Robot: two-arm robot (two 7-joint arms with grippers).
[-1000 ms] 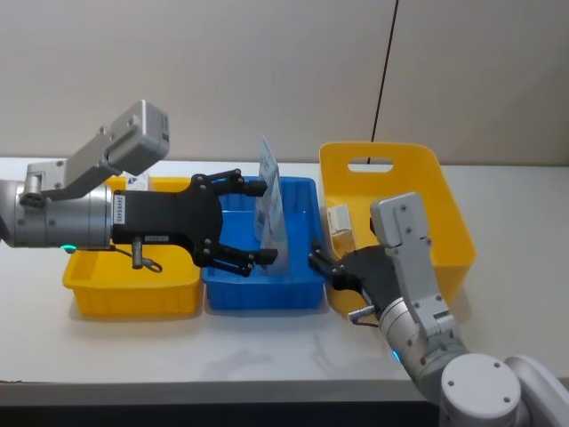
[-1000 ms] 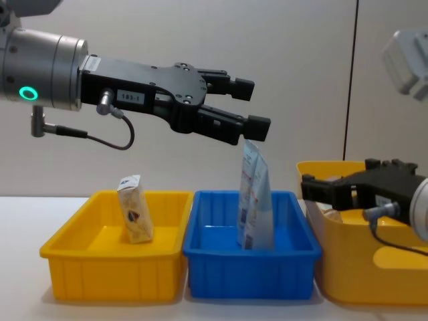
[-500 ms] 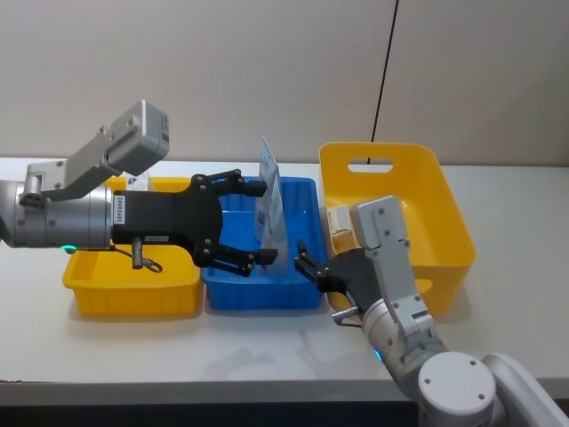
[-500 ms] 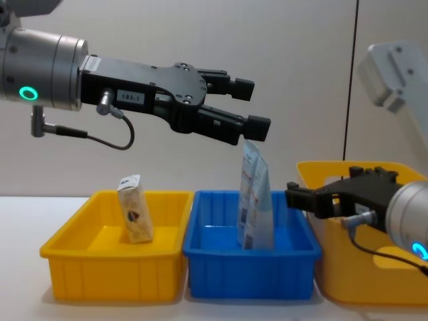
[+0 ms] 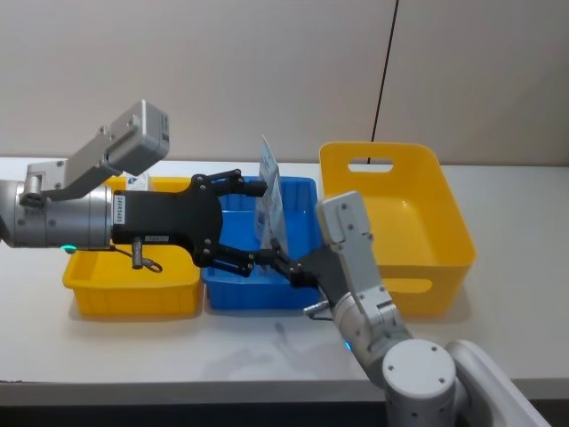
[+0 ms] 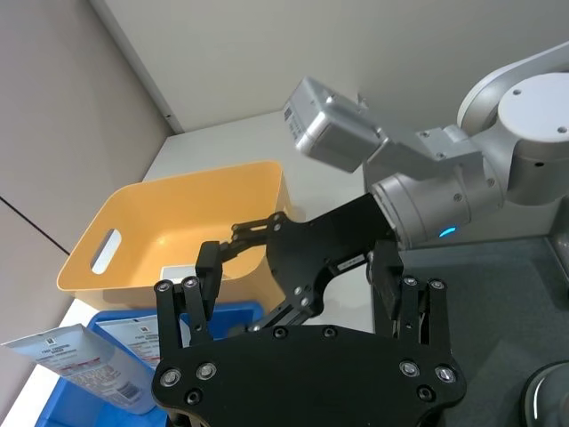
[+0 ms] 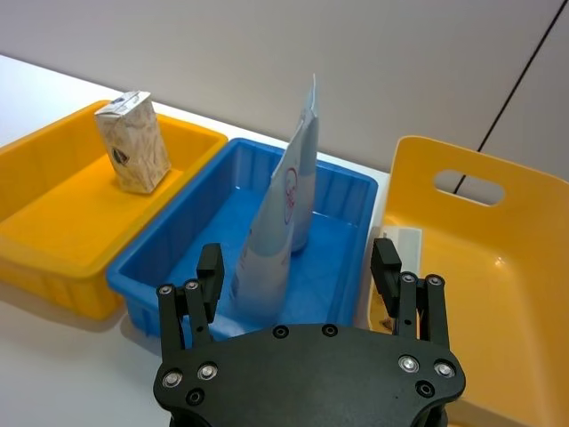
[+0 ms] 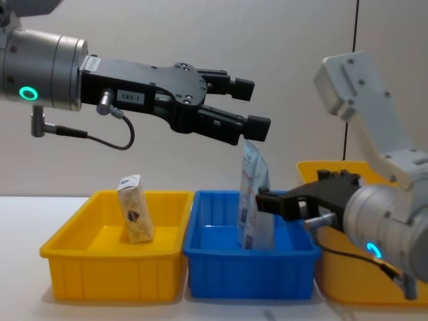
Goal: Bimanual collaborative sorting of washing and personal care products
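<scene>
Nearest the robot, the right pincer (image 5: 277, 263) has swung leftward since a second ago: then it hung at the front left corner of the big yellow bin (image 5: 418, 222), now it reaches over the right front part of the blue bin (image 5: 302, 289), close beside the pouches (image 5: 271, 209). In the chest view its black fingers (image 8: 267, 200) overlap the lower half of the pouches, but whether they touch cannot be told. Its fingers stand apart, holding nothing; the right wrist view shows them spread on either side of the pouches (image 7: 289, 222).

The left pincer (image 5: 244, 222) has not moved. It hovers above the blue bin with its fingers wide, both above the pouches' top edge, gripping nothing. In the chest view it (image 8: 251, 110) sits just above the pouch tops.

The pouches themselves are unchanged: two tall, slim pale-blue-and-white packs standing upright in the blue bin, leaning together, with red print and a barcode (image 8: 243, 217) low on the side. They rise well above the bin's rim.

Farther left, a small cream pack (image 8: 134, 217) with a speckled, folded top stands upright in the low yellow bin (image 8: 114, 274), same as before. In the right wrist view a small white pack (image 7: 398, 245) rests against the near left wall of the big yellow bin.

All three bins sit side by side on the white desk (image 5: 231, 356), touching or nearly so.
</scene>
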